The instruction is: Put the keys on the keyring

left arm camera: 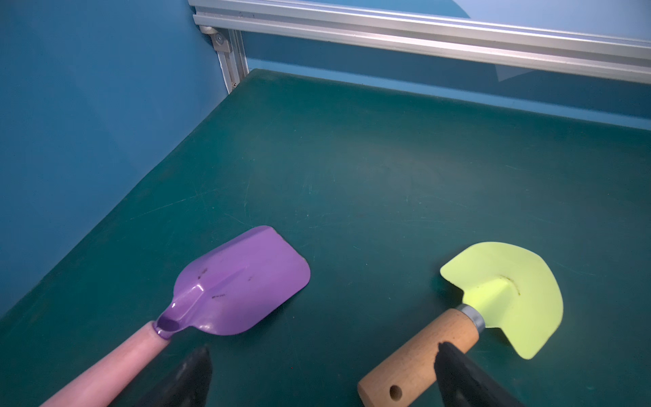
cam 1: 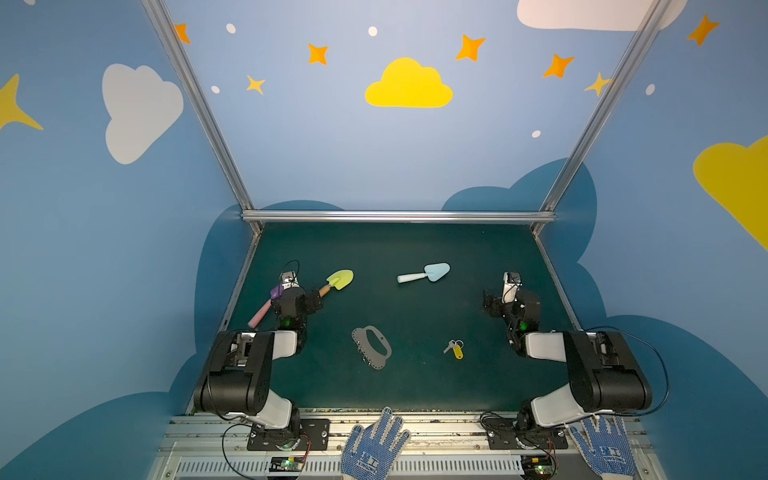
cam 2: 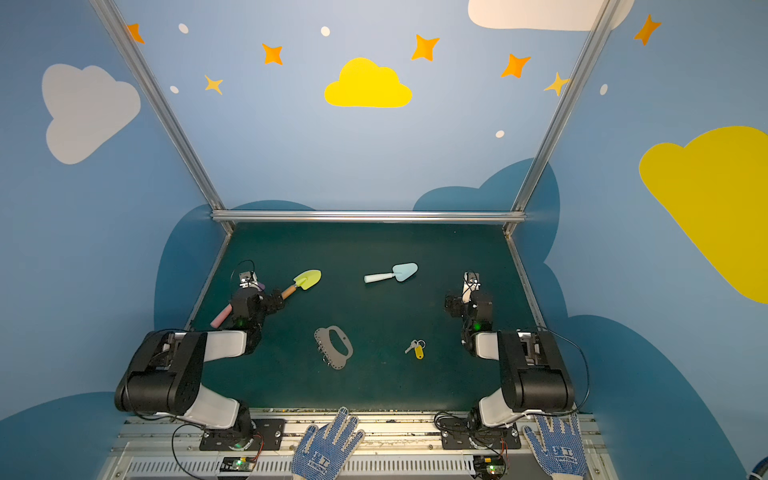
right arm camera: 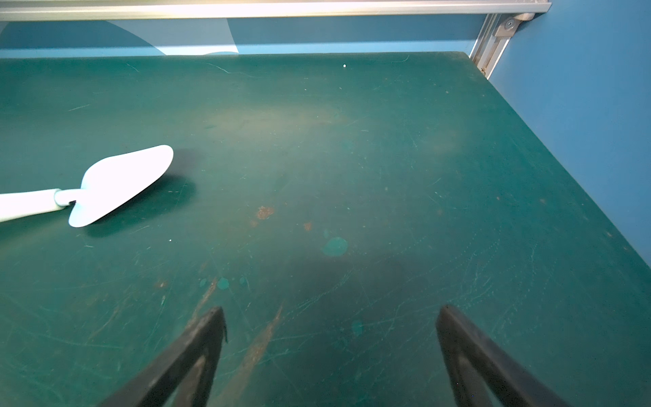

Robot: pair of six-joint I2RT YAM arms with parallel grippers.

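The keys (cam 1: 454, 348) (cam 2: 417, 348), a small silver key with a yellow tag on a split ring, lie on the green mat right of centre. The keyring (cam 1: 371, 347) (cam 2: 333, 347), a flat grey plate with an oval cutout, lies left of them near the middle. Neither shows in the wrist views. My left gripper (cam 1: 297, 296) (left arm camera: 322, 347) hovers open at the left, farther back than the keyring, with one fingertip (left arm camera: 454, 363) over a wooden handle. My right gripper (cam 1: 503, 300) (right arm camera: 331, 308) hangs open over bare mat at the right, farther back than the keys.
A purple shovel with a pink handle (cam 1: 266, 309) (left arm camera: 239, 285) and a yellow shovel (cam 1: 340, 279) (left arm camera: 503, 296) lie beside the left gripper. A light blue trowel (cam 1: 428, 273) (right arm camera: 116, 183) lies at mid-back. Two blue gloves (cam 1: 376, 440) (cam 1: 602, 444) rest on the front rail. Blue walls enclose the mat.
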